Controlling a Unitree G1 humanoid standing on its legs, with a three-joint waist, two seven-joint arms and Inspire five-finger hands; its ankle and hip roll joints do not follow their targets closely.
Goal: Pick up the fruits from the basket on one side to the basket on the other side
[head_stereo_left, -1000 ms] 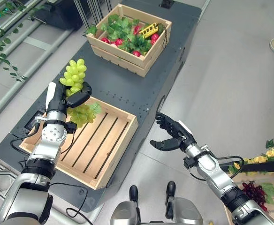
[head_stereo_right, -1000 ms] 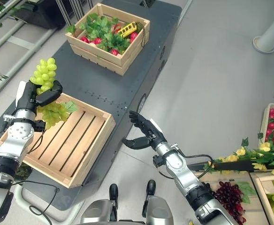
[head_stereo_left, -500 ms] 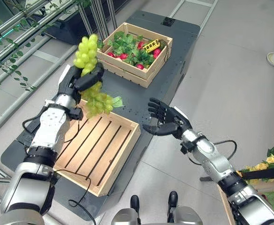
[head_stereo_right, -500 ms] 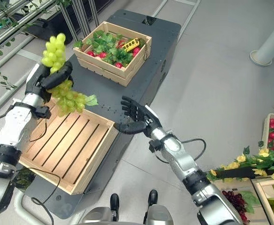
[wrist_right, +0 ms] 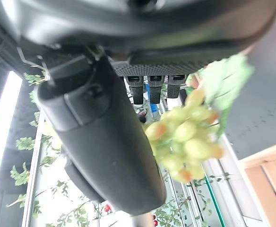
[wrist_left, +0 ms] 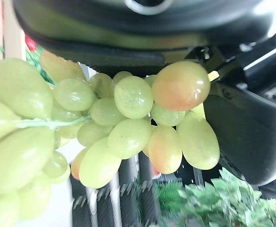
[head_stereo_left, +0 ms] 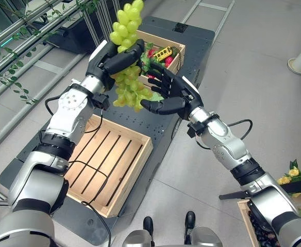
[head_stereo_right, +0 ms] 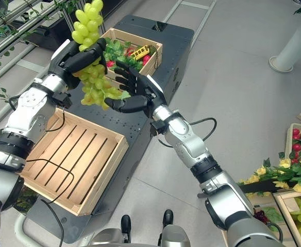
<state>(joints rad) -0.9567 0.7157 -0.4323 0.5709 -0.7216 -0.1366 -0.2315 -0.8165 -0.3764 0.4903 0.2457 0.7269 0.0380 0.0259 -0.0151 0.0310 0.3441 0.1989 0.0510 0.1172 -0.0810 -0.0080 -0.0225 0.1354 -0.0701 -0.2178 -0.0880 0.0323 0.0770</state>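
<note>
Below both hands sits the empty wooden slatted crate (head_stereo_left: 106, 170) on the dark grey platform (head_stereo_left: 191, 56). Higher up, the left hand (head_stereo_left: 111, 56) has its fingers curled round a bunch of green grapes (head_stereo_left: 127, 77) and holds it in the air. Just beside the bunch, the right hand (head_stereo_left: 170, 95) moves with spread fingers and holds nothing. This looks like a hand-over step: next, the right hand should probably close on the grapes. Beyond the hands stands a wooden crate of leaves and red fruit (head_stereo_left: 163, 54). No writing can be read.
</note>
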